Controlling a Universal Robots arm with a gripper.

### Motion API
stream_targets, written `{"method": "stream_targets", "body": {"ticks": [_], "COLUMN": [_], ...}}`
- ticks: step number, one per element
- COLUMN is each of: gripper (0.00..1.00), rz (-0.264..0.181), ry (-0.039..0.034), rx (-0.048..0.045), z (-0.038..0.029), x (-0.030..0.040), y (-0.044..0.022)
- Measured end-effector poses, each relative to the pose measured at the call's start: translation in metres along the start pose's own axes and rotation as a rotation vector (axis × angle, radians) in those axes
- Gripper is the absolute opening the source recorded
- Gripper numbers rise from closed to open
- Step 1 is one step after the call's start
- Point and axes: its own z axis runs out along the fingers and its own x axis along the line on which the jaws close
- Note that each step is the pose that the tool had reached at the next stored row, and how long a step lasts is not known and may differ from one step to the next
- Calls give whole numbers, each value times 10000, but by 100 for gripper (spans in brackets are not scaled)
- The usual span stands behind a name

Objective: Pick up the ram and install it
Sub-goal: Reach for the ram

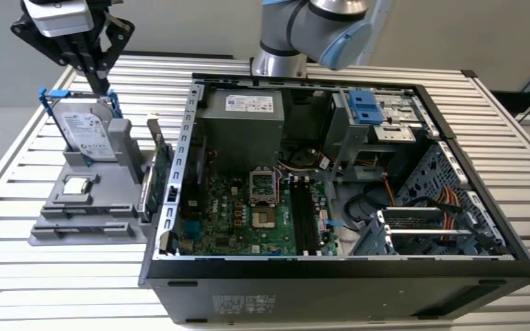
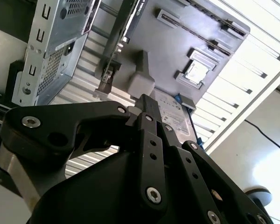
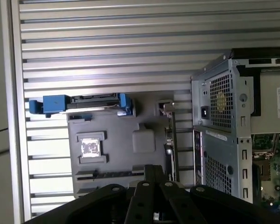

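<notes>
My gripper [image 1: 105,88] hangs at the exterior view's upper left, just above the silver hard drive [image 1: 88,134] that stands in its blue-clipped frame. The black fingers [image 2: 147,100] press together with nothing visible between them, so the gripper is shut. In the first wrist view the gripper [image 3: 151,169] sits over the near part of the grey holder [image 3: 116,135]. The ram is hidden or out of view. The black motherboard slots [image 1: 306,221] lie inside the open computer case [image 1: 339,265].
The grey holder [image 1: 81,231] on the slatted table also carries a small square chip [image 1: 79,185] and a green expansion card [image 1: 159,176] standing on edge beside the case wall. The arm's base [image 1: 279,62] stands behind the case.
</notes>
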Motion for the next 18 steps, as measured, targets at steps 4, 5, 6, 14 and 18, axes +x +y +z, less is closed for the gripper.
{"method": "stream_targets", "body": {"ticks": [4, 5, 6, 14, 18], "gripper": [0, 0, 0, 0, 0], "rz": [0, 0, 0, 0, 0], "ry": [1, 1, 0, 1, 1], "rx": [0, 0, 0, 0, 0], "z": [1, 1, 1, 2, 1], "x": [41, 51, 62, 136, 197], "y": [-3, -3, -4, -9, -13]}}
